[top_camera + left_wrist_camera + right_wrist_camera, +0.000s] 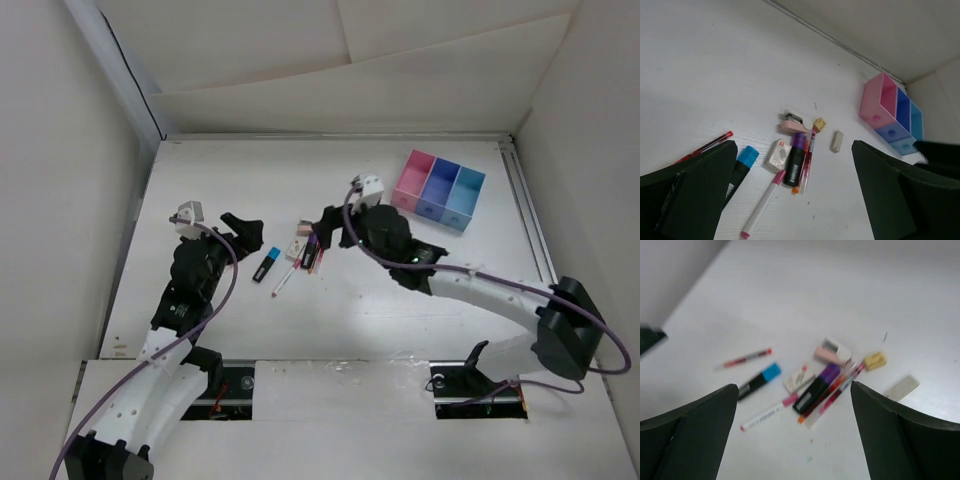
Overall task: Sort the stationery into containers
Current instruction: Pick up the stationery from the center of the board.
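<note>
Left claw [245, 228] and right claw [326, 228] gape wide, holding nothing.
Both arms reach forward, claws flanking the stationery [296, 250] lying loose mid-surface [350, 320]; the tray [438, 188] sits apart at far right.

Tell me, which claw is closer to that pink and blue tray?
Right. The right claw is at the right edge of the scattered stationery, with the tray farther to its right. The left claw is on the stationery's other side, much farther away.
</note>
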